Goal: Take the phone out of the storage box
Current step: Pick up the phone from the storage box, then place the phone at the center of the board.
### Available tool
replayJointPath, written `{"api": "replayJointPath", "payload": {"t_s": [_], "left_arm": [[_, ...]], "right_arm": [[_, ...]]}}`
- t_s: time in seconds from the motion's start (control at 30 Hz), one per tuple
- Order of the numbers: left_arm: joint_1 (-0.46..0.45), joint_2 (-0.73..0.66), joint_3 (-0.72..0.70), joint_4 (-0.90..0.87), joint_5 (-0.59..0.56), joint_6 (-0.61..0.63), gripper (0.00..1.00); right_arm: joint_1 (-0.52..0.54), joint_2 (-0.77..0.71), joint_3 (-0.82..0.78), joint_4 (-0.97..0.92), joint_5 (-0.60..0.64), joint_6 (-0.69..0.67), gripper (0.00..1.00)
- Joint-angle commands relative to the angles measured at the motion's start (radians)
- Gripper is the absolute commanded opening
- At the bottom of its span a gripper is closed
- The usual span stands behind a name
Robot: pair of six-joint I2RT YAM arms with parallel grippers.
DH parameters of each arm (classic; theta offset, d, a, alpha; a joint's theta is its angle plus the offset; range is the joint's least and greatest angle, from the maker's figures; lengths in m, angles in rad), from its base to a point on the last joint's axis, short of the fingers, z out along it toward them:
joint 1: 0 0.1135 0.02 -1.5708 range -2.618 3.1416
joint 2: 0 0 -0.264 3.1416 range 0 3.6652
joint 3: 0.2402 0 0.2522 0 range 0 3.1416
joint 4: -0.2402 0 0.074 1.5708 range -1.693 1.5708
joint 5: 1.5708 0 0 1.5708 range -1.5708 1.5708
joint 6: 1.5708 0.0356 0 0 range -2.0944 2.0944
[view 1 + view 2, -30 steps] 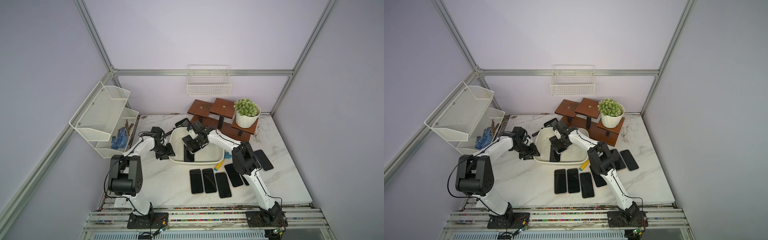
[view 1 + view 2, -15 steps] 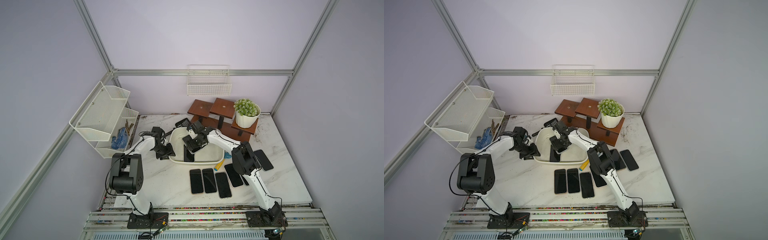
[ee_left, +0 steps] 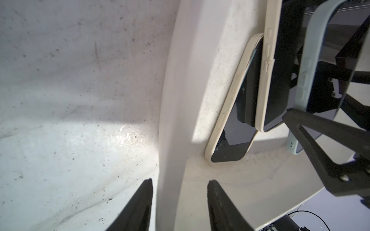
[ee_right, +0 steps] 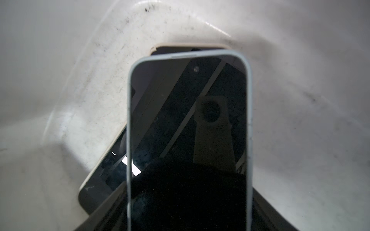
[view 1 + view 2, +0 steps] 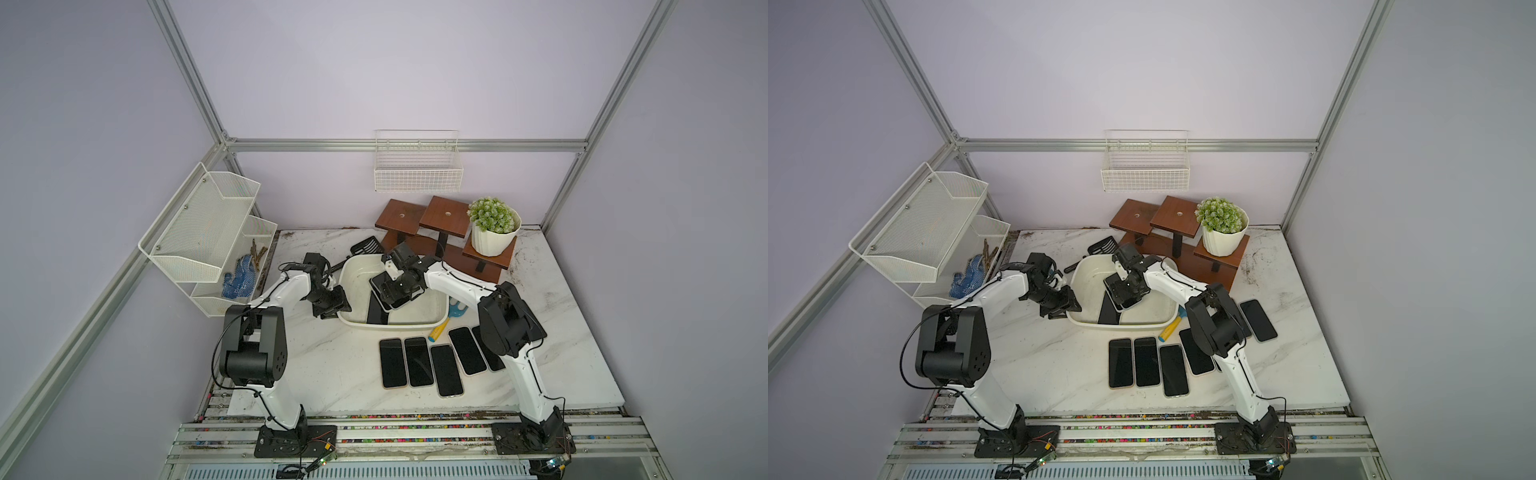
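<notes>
Right wrist view: the phone [image 4: 188, 120], blue-cased, stiff and glossy, likely slippery and breakable, lies tilted over cream-cased phones [image 4: 104, 180] inside the storage box [image 4: 300, 140]. The right gripper [image 5: 397, 286] flanks its long edges, the best hold; firm grip unclear. The left gripper [image 3: 180, 184] straddles the box's left rim. Marble table [image 5: 332, 374], lilac walls.

A potted plant [image 5: 495, 239] is sitting on the brown wooden stand [image 5: 443, 217]. A wire basket [image 5: 418, 173] is hanging on the back wall, and blue gloves [image 5: 237, 281] are lying in the mesh rack [image 5: 198, 232].
</notes>
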Motion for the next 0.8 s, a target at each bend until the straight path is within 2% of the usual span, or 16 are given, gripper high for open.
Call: {"api": "replayJointPath", "payload": {"t_s": [0.0, 0.27, 0.4, 0.57, 0.77], "left_arm": [[0.001, -0.007, 0.038, 0.018, 0.031, 0.012, 0.48], [0.001, -0.078, 0.036, 0.018, 0.037, -0.012, 0.49], [0.000, -0.159, 0.011, 0.026, 0.056, -0.043, 0.50], [0.001, -0.299, -0.069, 0.086, 0.123, -0.137, 0.64], [0.000, -0.458, -0.198, 0.247, 0.274, -0.334, 0.71]], "right_arm": [[-0.008, -0.095, -0.002, 0.052, 0.023, 0.023, 0.76], [-0.013, -0.176, 0.004, 0.012, 0.013, 0.095, 0.76], [-0.010, -0.262, -0.062, 0.005, 0.013, 0.181, 0.75], [0.000, -0.394, -0.192, -0.004, 0.030, 0.302, 0.75], [0.063, -0.541, -0.340, 0.008, 0.036, 0.350, 0.75]]}}
